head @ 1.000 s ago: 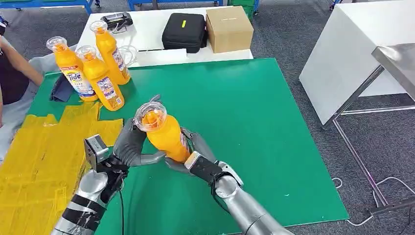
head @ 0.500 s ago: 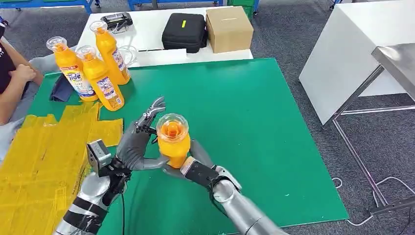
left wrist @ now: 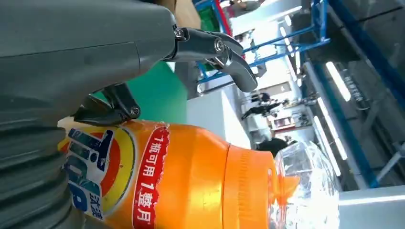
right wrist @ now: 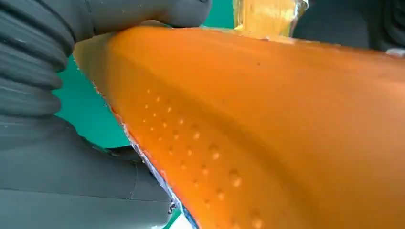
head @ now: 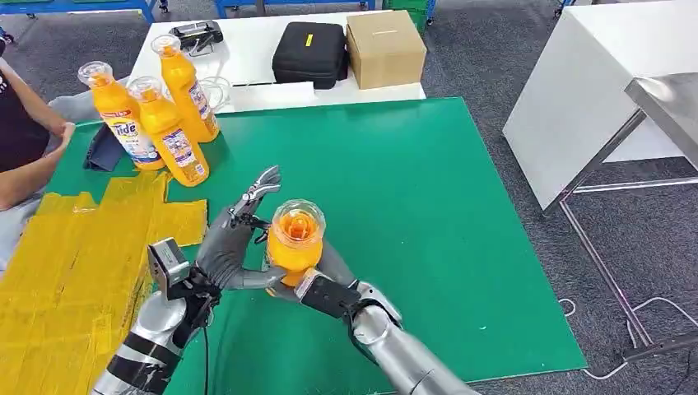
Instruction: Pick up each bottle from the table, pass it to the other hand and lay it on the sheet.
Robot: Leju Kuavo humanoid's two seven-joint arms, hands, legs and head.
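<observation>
**Bottle between both hands above the green mat**

You've got the bottle point(head: 294, 239) upright over the green mat point(head: 411, 206), its clear cap pointing up at your head camera, and both hands are on it. Your right hand point(head: 317, 280) cups the lower body from underneath, fingers wrapped round the orange plastic; in the right wrist view the bottle point(right wrist: 267, 129) presses right against the palm with the thumb point(right wrist: 143, 12) laid over its edge, so that hand has a firm hold. Your left hand point(head: 226, 247) comes in from the side, palm against the bottle and thumb under it, but the fingers point(head: 259, 188) are stretched up and out, standing apart from the cap (not wrapped round yet). The left wrist view agrees: the label side of the bottle point(left wrist: 167, 181) lies against the grey palm, and the fingertips point(left wrist: 229, 57) hang in open air above it.

The yellow sheet point(head: 74, 271) lies on top of the mat, covering its left side. Three more bottles point(head: 156, 111) stand close together at the mat's far left corner, just past the sheet. A person's arm point(head: 29, 164) rests beside the mat's left edge. Behind the mat's far edge you have a white table point(head: 247, 70) carrying a black case point(head: 311, 53) and a cardboard box point(head: 385, 48).
</observation>
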